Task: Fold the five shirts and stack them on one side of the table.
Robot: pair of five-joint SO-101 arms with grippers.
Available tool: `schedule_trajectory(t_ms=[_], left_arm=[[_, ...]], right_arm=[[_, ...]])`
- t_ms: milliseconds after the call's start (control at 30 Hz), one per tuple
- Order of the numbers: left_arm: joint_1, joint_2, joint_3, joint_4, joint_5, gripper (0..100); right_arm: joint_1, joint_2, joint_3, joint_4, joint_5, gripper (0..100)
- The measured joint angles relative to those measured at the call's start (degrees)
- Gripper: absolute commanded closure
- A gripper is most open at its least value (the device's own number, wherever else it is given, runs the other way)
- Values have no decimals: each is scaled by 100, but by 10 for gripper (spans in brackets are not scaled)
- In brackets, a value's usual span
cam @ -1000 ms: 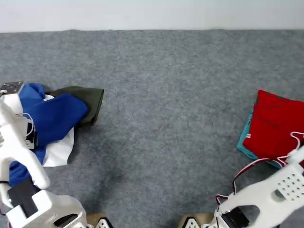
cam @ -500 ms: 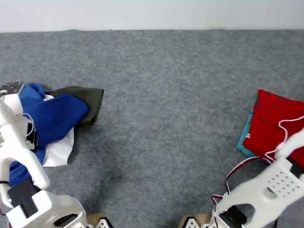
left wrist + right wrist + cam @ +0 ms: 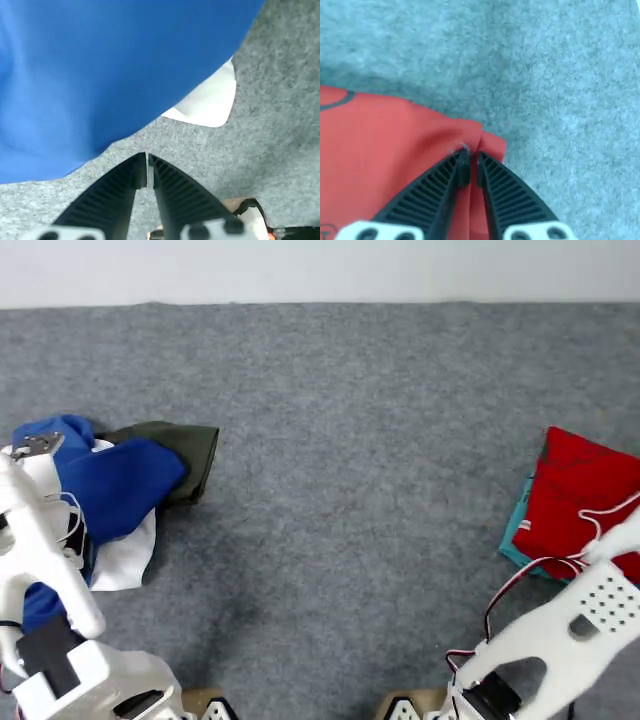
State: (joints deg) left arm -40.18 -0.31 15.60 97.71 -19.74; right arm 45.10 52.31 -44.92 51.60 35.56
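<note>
Moved: left arm's wrist has crept further over the blue shirt (image 3: 120, 485); right arm has shifted and turned clearly.
Stack, table's right: red shirt (image 3: 580, 500) atop teal shirt (image 3: 512, 540).
Heap, table's left: blue shirt over white shirt (image 3: 130, 560) and dark green shirt (image 3: 190, 450).
Right gripper (image 3: 470, 160): pinching a crease at the red shirt's edge.
Left gripper (image 3: 148, 167): pressed together, over grey table (image 3: 350, 440) beside the blue shirt.

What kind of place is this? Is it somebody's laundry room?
Probably not: it looks like a robot test bench. A grey felt table holds a white left arm and right arm, with a blue shirt by one and a red shirt by the other.
</note>
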Motion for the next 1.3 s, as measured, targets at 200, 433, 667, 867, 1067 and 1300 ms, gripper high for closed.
schedule_trajectory(t_ms=[200,433,667,867,1067,1300], left_arm=[[0,0,0,0,0,984],[0,-53,0,0,0,984],[0,-747,0,0,0,984],[0,-967,0,0,0,984],[0,-1002,0,0,0,984],[0,-1002,0,0,-9,984]], right_arm=[[-26,-18,-1116,1169,-18,962],[-484,-185,-2462,3499,-26,962],[-1011,-255,-2453,4888,-26,966],[-1204,-501,-1152,4888,-26,966],[-1582,-1037,571,4888,-70,963],[-1978,-1160,1055,4888,-62,966]])
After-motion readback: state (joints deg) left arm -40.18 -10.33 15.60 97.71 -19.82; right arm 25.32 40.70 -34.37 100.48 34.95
